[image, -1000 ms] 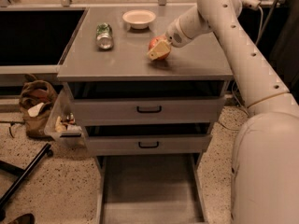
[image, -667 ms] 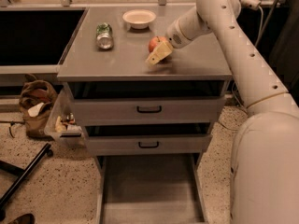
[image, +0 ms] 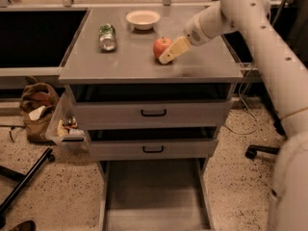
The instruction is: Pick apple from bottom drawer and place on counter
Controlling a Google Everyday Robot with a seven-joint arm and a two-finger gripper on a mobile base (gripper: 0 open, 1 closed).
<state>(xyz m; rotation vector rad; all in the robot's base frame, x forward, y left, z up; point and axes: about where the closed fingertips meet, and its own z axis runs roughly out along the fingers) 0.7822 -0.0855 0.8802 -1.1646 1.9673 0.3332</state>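
Since a second ago: gripper (image: pixel 171 52) edged right, so you see more of apple (image: pixel 161 45). Bottom drawer (image: pixel 154 196) pulled out. Cream bowl (image: pixel 143 19) at table (image: pixel 125 64) rear; green-labelled can (image: pixel 107 36) lies on side, left. Apple sits on table, mid-right. Arm (image: pixel 250 28) reaches in from right, wrist angled down-left, gripper touching apple's right side. Jaws: fully open, not gripping.
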